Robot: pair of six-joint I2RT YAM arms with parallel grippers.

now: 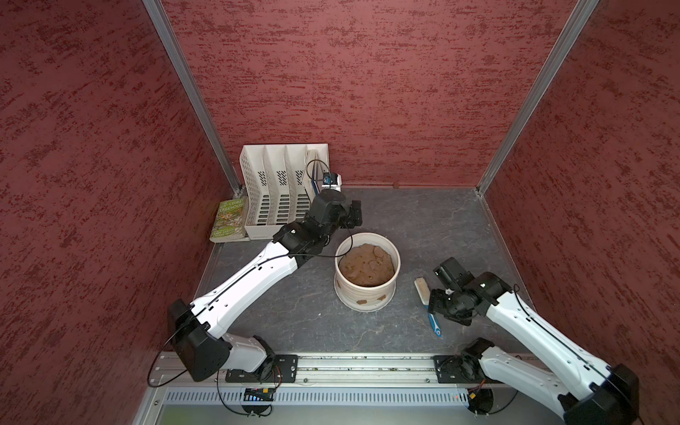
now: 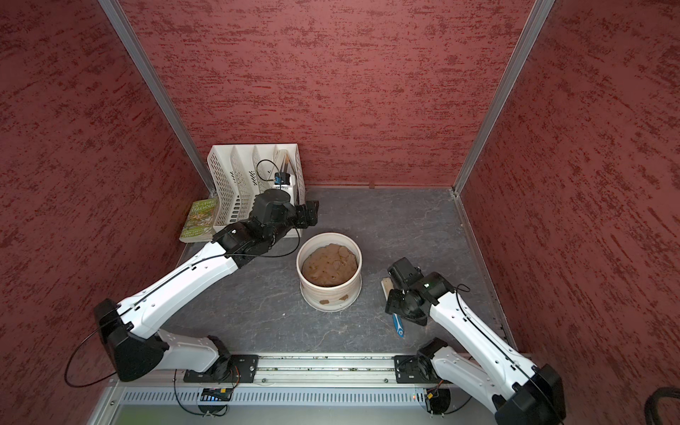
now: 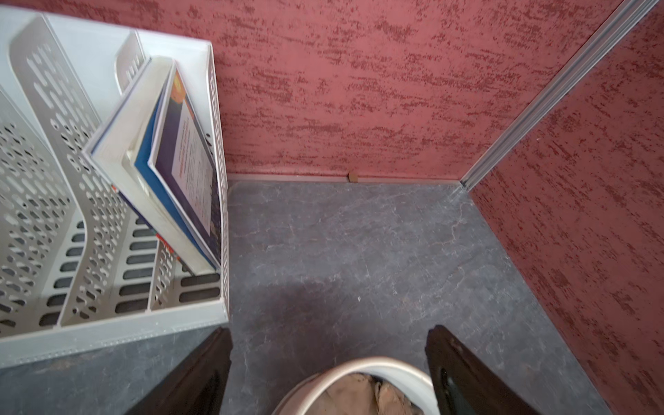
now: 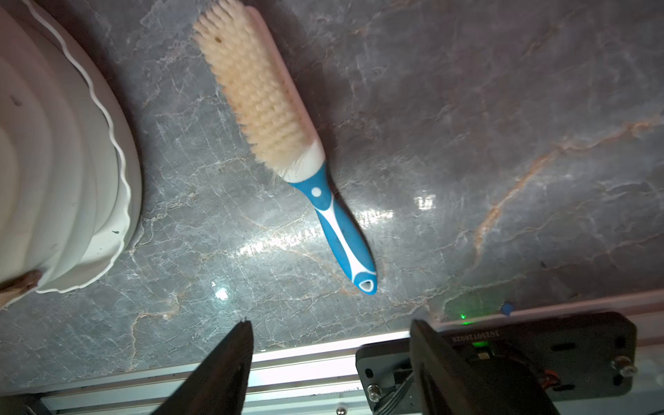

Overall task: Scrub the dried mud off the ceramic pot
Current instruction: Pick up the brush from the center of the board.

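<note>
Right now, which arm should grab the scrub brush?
Right. Its open jaws hover by the scrub brush, right of the ceramic pot; the left arm reaches beyond it, by the file organiser.

Two overhead eyes, two wrist cameras.
Both top views look steeply down from the front over the whole table (image 1: 423,220); left wrist faces the back wall (image 3: 359,90), right wrist hangs close above the brush (image 4: 300,158); all show the ceramic pot (image 1: 364,294).

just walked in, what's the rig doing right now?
Nothing is gripped yet. The right gripper hangs open by the scrub brush, which lies on the table beside the ceramic pot. The left gripper is open and empty near the pot's far rim. Patches of dried mud sit on its lower wall.
</note>
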